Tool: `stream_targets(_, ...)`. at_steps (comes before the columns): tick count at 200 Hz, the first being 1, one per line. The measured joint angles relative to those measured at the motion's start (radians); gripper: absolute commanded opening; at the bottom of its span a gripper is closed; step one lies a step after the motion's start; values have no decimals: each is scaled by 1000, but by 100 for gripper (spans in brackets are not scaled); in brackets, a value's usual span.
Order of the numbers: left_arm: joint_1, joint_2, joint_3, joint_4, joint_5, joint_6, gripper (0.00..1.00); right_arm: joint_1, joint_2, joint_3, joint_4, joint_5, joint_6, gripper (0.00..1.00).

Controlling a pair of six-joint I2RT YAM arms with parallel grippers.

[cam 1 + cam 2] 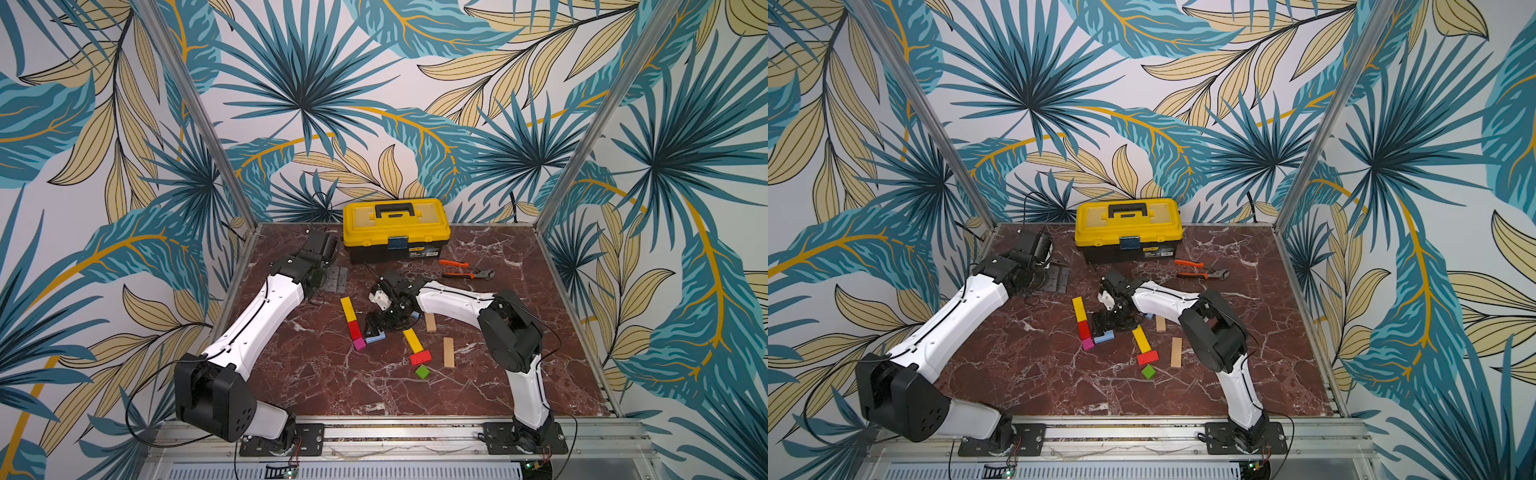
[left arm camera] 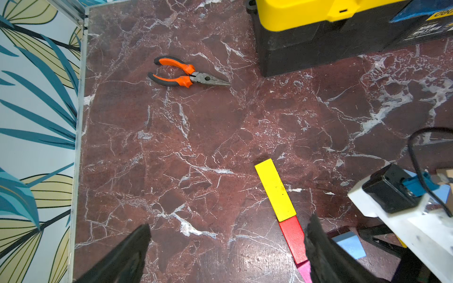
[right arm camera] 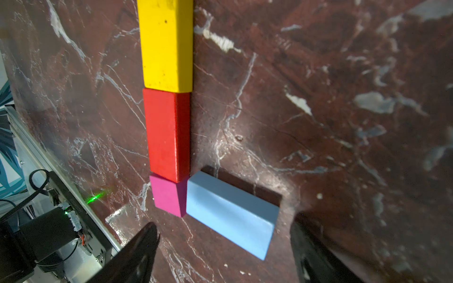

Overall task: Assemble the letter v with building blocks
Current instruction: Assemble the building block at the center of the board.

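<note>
Right gripper: jaws spread wide and empty, straddling the light-blue block that lies flat on the table, neither finger visibly touching it. The block's corner meets the magenta cube, which ends a straight row with the red block and the yellow bar. Right arm reaches in toward table centre, wrist bent steeply down over the row's near end. Left gripper: fully spread, holding nothing, its arm stretched to the far left of the table, near the toolbox.
</note>
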Motion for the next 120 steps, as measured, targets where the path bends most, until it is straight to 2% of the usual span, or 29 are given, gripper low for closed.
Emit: stream_targets(120,0,0,0,0,0,0,99,10,23,50,0,-19,0,86)
